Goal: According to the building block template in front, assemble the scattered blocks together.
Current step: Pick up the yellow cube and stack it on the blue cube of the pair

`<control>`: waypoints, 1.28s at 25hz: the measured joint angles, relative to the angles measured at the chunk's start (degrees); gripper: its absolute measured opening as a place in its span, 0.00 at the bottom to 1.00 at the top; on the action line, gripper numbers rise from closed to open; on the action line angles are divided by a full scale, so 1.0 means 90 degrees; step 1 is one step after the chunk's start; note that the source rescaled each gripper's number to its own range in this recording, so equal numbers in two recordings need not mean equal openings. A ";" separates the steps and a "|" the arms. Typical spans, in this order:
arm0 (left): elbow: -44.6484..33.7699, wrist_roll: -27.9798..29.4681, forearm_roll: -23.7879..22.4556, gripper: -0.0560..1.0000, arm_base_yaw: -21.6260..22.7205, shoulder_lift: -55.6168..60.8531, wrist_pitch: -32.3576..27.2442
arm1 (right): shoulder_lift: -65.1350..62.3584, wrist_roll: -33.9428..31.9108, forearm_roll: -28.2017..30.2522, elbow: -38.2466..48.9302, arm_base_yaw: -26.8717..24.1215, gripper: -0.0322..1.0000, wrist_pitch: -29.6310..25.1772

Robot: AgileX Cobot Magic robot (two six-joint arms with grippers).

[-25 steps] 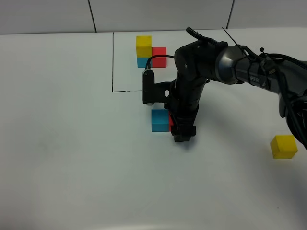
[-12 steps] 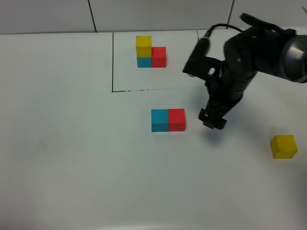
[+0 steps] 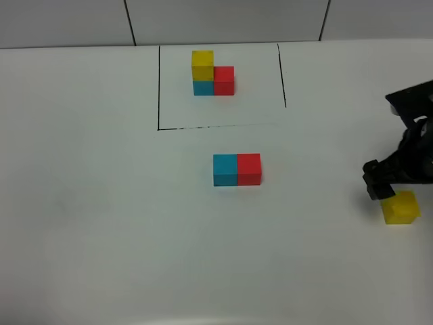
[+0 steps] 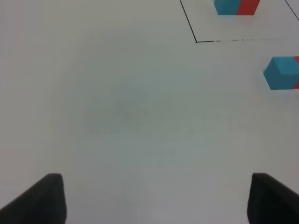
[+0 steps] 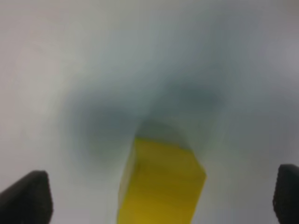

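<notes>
The building block template (image 3: 215, 76) stands at the back inside a thin black outline (image 3: 158, 88), yellow on cyan with red alongside. In the middle of the table the cyan block (image 3: 224, 170) and the red block (image 3: 249, 168) sit side by side, touching. The yellow block (image 3: 400, 207) lies alone at the far right. My right gripper (image 3: 379, 185) hovers just up and left of it, open. The right wrist view shows the yellow block (image 5: 161, 184) blurred between the open fingers (image 5: 25, 196). My left gripper (image 4: 156, 200) is open over bare table, with the cyan block (image 4: 281, 72) far off.
The white table (image 3: 101, 203) is bare on the left and along the front. A tiled wall (image 3: 223, 20) runs behind the back edge. The template's outline corner (image 4: 196, 41) shows in the left wrist view.
My right arm has let go of the red block, leaving it against the cyan one, and swung right to the yellow block with its jaws open. The left gripper is unchanged.
</notes>
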State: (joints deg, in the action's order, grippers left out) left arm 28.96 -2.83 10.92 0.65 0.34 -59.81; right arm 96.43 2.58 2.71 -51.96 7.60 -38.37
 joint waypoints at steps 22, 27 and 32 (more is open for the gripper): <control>0.0000 -0.0004 0.0000 0.97 0.0000 0.0000 0.0000 | 0.0710 0.0800 -0.1384 0.0517 -0.0612 0.42 0.0730; 0.0000 -0.0004 0.0000 0.97 0.0000 0.0000 0.0000 | 0.0667 0.0880 -0.1316 0.0517 -0.0612 0.05 0.0729; 0.0000 -0.0004 0.0000 0.97 0.0000 0.0000 0.0000 | 0.0223 0.2204 -0.1072 0.0470 -0.0200 0.05 0.0483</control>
State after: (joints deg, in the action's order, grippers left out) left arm 28.96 -2.87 10.92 0.65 0.34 -59.81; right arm 98.44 22.41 -6.94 -47.73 5.80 -34.02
